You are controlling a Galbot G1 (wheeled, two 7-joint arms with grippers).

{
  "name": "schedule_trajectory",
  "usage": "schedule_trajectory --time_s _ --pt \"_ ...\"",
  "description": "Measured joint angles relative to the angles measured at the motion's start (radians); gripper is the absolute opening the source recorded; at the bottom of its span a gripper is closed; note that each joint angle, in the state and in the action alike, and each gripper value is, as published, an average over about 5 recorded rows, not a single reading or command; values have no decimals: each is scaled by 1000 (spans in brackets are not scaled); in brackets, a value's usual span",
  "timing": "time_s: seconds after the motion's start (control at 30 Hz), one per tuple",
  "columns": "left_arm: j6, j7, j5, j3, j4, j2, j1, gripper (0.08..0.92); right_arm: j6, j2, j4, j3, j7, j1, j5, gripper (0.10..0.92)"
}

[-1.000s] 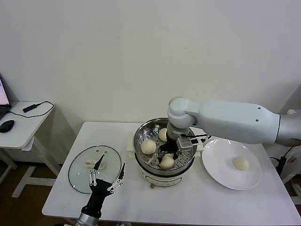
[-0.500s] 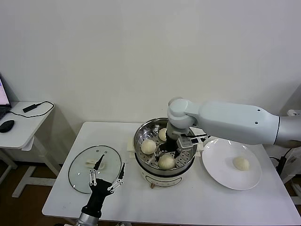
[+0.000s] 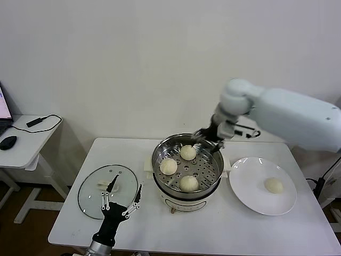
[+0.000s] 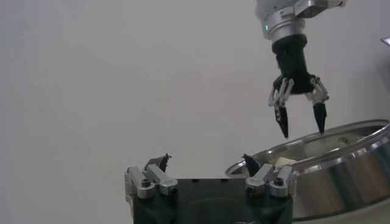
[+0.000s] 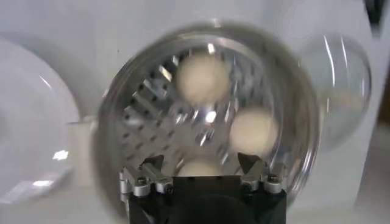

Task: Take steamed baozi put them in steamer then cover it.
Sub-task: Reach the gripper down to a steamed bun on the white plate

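Observation:
The shiny steamer (image 3: 156,160) stands mid-table and holds three steamed baozi (image 3: 187,152), (image 3: 168,166), (image 3: 188,183). Another baozi (image 3: 274,185) lies on the white plate (image 3: 250,181) to the right. My right gripper (image 3: 208,140) hangs open and empty above the steamer's far rim; its own view looks down on the baozi (image 5: 202,77) in the steamer (image 5: 106,115). The cover (image 3: 93,194), a glass lid with a white handle, lies flat on the table at the left. My left gripper (image 3: 122,200) is open over the lid's near edge.
The steamer sits on a white cooker base (image 3: 184,205). A small side table (image 3: 24,141) with a mouse and cable stands off to the left. The left wrist view shows the right gripper (image 4: 300,125) above the steamer rim (image 4: 341,159).
My right gripper opened, left a baozi in the near part of the steamer, then rose out of the basket toward the far right. The left arm stayed still.

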Motion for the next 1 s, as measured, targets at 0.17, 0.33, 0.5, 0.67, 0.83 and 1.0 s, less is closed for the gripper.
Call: schedule_trajectory --time_s 0.17,0.33,0.5,0.67,0.83,1.0 --pt "2 1 0 3 -1 -1 -2 823 -114 -78 -118 4 -33 -36 50 823" --pt "4 1 1 1 -4 0 0 823 -189 -144 -211 25 -41 -103 65 823" --pt "7 1 1 -1 -5 0 2 823 -247 -186 -268 70 -27 -200 63 823" --pt "8 1 2 -3 -6 -2 4 823 -283 -202 -308 121 1 -302 52 823" --pt "9 1 3 -5 -7 -4 6 823 -311 -206 -340 171 28 -392 46 823" --pt "9 1 5 -6 -7 -5 8 823 -326 -199 -368 217 58 -466 39 823"
